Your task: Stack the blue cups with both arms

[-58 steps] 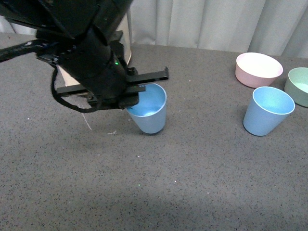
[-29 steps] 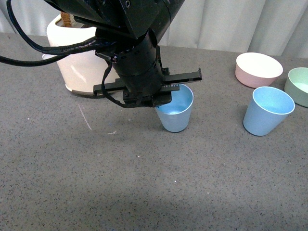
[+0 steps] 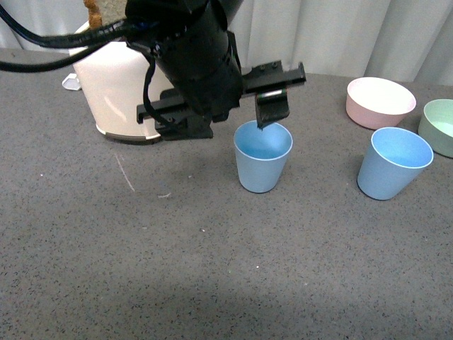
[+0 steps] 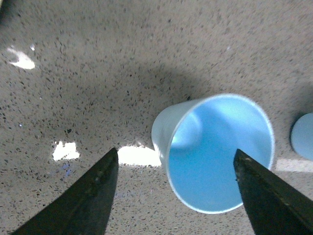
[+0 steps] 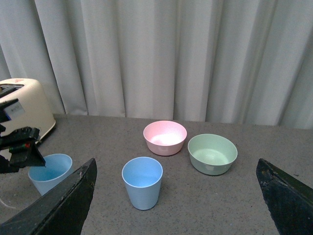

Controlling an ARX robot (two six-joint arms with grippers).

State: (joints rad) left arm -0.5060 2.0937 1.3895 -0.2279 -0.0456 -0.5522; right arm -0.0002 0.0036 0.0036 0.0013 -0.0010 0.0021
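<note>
You are hovering the left gripper (image 4: 176,152), jaws wide apart, over one blue cup (image 3: 262,164) at frame centre; the other blue cup (image 3: 393,163) is standing at right. The right gripper (image 5: 176,161) is hanging spread, empty. Cups are probably handling light, stiff, slick: pinch the rim wall.

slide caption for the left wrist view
Open left gripper poised over an upright blue cup on speckled grey table

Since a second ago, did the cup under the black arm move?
Yes. That blue cup went right, closer to the second blue cup, which stayed beside the pink bowl.
</note>
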